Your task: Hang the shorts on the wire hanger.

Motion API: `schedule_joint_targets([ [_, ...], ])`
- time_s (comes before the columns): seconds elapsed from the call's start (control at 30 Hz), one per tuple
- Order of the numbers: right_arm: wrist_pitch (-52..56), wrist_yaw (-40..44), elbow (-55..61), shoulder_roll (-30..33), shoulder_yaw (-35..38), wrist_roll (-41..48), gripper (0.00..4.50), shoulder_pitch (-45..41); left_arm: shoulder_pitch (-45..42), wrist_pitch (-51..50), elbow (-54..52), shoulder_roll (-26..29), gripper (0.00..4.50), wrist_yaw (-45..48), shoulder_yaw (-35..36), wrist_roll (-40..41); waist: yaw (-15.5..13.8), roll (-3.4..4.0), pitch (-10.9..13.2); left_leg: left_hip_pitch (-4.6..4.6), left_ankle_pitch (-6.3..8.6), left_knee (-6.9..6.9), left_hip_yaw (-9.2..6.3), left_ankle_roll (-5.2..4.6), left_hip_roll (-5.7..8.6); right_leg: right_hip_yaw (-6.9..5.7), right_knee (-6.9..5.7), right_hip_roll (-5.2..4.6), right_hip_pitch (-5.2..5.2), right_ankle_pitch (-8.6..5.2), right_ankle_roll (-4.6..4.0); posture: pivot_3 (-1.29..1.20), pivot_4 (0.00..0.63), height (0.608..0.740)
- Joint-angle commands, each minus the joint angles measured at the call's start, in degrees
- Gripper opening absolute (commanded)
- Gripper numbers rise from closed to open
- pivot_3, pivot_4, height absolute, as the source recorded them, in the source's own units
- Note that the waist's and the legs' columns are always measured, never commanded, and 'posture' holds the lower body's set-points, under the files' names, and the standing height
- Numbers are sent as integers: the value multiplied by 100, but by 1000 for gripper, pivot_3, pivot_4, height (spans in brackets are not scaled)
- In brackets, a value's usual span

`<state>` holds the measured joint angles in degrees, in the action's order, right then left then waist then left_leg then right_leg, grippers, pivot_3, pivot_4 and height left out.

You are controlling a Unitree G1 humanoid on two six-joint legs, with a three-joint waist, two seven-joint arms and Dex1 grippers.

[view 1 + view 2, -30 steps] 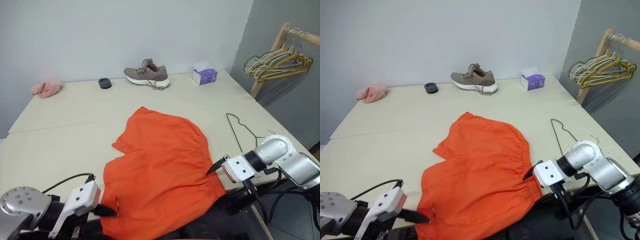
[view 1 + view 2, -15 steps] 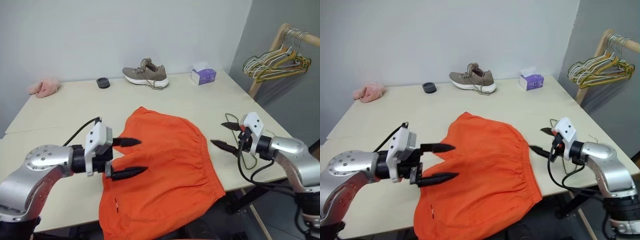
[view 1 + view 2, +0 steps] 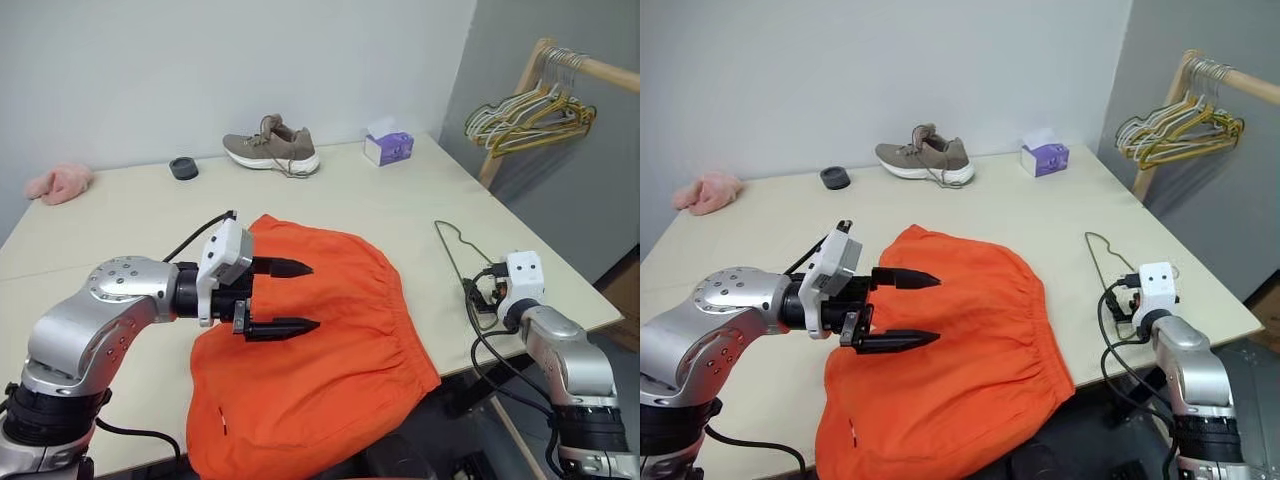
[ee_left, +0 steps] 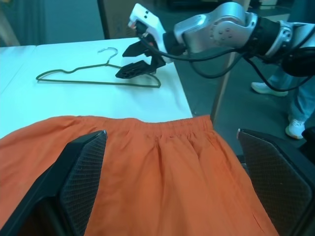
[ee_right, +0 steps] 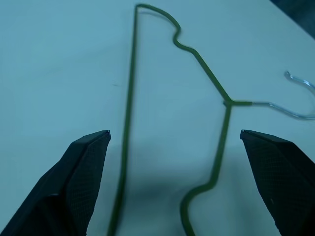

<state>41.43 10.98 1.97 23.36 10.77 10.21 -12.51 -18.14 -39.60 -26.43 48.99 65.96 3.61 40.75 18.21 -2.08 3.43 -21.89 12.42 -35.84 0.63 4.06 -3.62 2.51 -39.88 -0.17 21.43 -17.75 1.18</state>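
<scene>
A fuzzy pink slipper-like bundle sits at the table's far left corner, with a small dark round cap and a grey-brown knit shoe with a white sole along the back edge. The table is a smooth, pale cream slab with broad bare room behind the cloth.

The left gripper hangs well above the left part of the shorts, its two black tapered fingers spread wide with nothing between them. The shorts lie flat near the front edge: bright orange, soft, lightly creased, with a gathered elastic waistband on the right side. Their lower part spills over the table's front edge, so the hem is hard to make out.

A small purple tissue box stands at the far right. The wire hanger lies flat on bare tabletop just right of the shorts and apart from them: thin dark olive wire, triangular, hook pointing toward the right edge. The right gripper hovers just above its near end, fingers apart and empty. Beyond the table, pale hangers bunch on a wooden rail, cut off by the frame.
</scene>
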Motion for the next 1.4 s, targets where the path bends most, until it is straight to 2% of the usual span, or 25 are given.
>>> schedule_joint_targets([
  [0.03, 196, -28, -226, 41, 103, 5, 4500, -252, -118, 98, -107, 78, 4485, 23, 39, 22, 4, 0, 0, 0, 0, 1, 0, 0, -1, -1, 0, 2, 0, 0, 0, -278, 0, 740],
  [0.3, 676, 148, -1395, 263, -29, -74, 4500, -825, -110, 175, -182, 52, 4485, -22, 42, -8, 3, -15, -10, 1, 0, -3, 2, 0, 1, 0, 3, 3, -8, 0, 1, -269, 0, 740],
  [0.33, 810, 135, -1621, 262, 41, -27, 4327, -943, -101, 196, -175, 49, 4499, -16, 36, -22, 3, -22, -17, 1, 0, -3, 1, 0, 1, 0, 3, 3, -8, 0, 1, -265, 0, 740],
  [0.43, 1018, 222, -2143, 310, 91, 27, 3553, -1176, -59, 287, -139, 36, 4500, 6, 21, -72, -10, -46, -39, 2, 0, -3, 1, 0, 0, -4, 5, 6, -14, 0, 1, -263, 0, 740],
  [0.57, 1088, 295, -2664, 371, 139, 26, 2197, -1407, 54, 413, -111, 39, 4500, 31, 38, -107, -52, -81, -73, 3, 0, -4, -1, -1, 2, -3, 23, 8, -29, 1, 2, -257, 0, 740],
  [0.77, 458, 375, -2717, 470, -223, -284, 49, -1401, 271, 572, -20, 71, 4500, 3, 140, -185, -70, -100, -91, 2, 3, -3, -14, -8, 3, 1, 64, 20, -61, 4, 7, -258, 0, 740],
  [0.97, -574, 649, -2059, 564, -687, -601, 20, -1300, 351, 613, 478, 57, 4500, -282, 404, -343, -58, -79, -76, -1, 10, -2, -20, -19, 4, 13, 86, 24, -71, 6, 11, -261, 0, 740],
  [1.13, -1648, 1131, -1169, 730, -1143, -854, 20, -1395, -81, 800, 1408, -31, 4500, -986, 499, -935, -49, -1, -26, -8, 10, 0, -22, -19, 6, 19, 79, 26, -55, 8, 13, -259, 0, 740],
  [1.4, -3042, 1907, -269, 854, -1736, -1140, 20, -1770, -536, 701, 2397, 4, 4500, -1078, 606, -1008, -76, 8, -20, -78, 9, -4, -36, -19, 3, 11, 78, 32, 3, 5, 22, -262, 0, 740],
])
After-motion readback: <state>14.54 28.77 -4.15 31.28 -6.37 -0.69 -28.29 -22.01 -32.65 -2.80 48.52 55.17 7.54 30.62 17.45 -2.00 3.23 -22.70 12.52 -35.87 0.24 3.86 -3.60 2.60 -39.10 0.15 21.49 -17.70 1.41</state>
